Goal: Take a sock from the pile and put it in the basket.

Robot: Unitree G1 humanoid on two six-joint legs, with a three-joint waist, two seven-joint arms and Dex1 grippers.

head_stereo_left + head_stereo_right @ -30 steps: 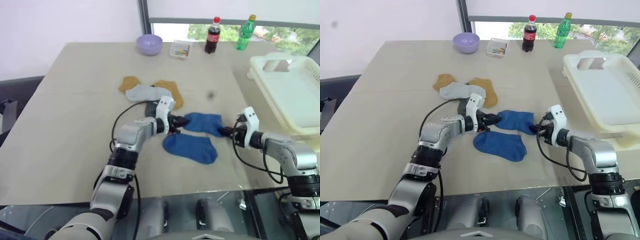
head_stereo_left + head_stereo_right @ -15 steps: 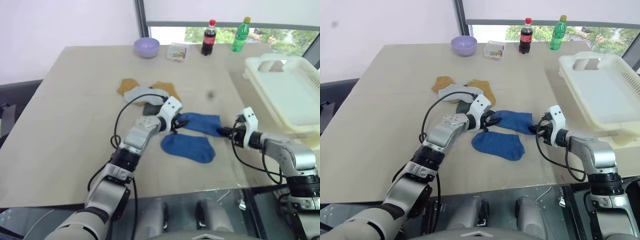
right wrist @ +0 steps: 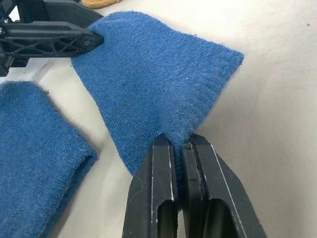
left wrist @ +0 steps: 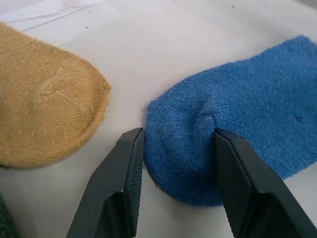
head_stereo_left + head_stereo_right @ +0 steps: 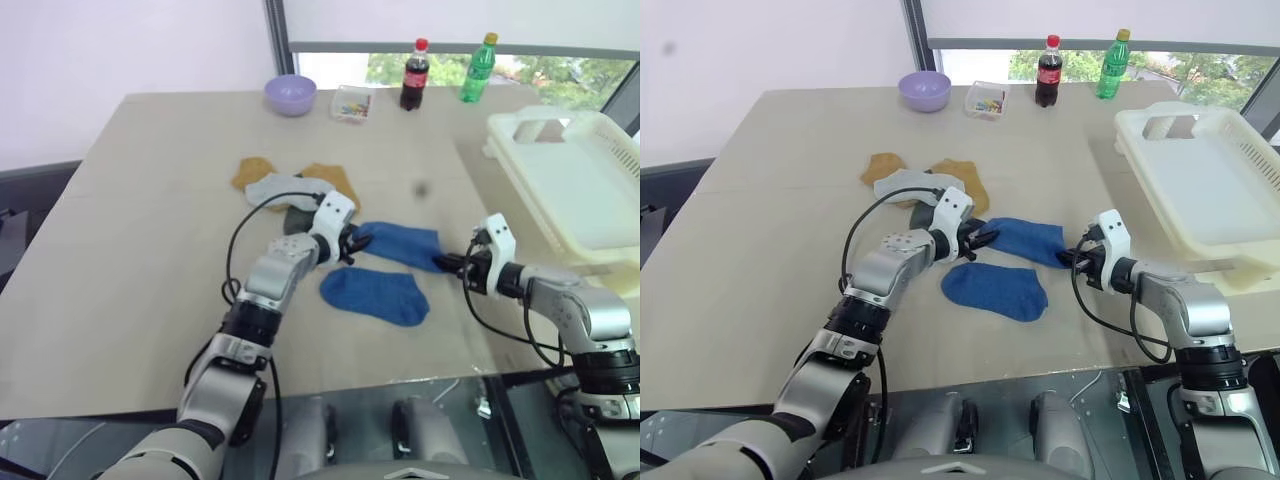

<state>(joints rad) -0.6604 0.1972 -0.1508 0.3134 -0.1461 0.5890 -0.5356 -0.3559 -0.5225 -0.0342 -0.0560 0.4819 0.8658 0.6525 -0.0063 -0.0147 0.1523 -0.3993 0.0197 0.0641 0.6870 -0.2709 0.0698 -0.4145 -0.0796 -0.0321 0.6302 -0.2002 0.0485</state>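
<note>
Pile (image 5: pixel 300 185): two mustard, one grey, one green sock; two blue socks (image 5: pixel 400 245) near, one pinched by right fingers (image 3: pixel 163 163), left fingers (image 4: pixel 124 168) agape astride its toe.

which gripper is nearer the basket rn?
Right. The right gripper pinches the far blue sock just short of the basket; the left gripper straddles that sock's other end.

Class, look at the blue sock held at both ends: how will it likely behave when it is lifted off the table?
The blue sock looks soft knit, puckered where the right gripper pinches it, so it will probably droop limply. It lies thin and flat on the table, so it is likely light. Its fuzzy surface suggests it won't slip easily.
</note>
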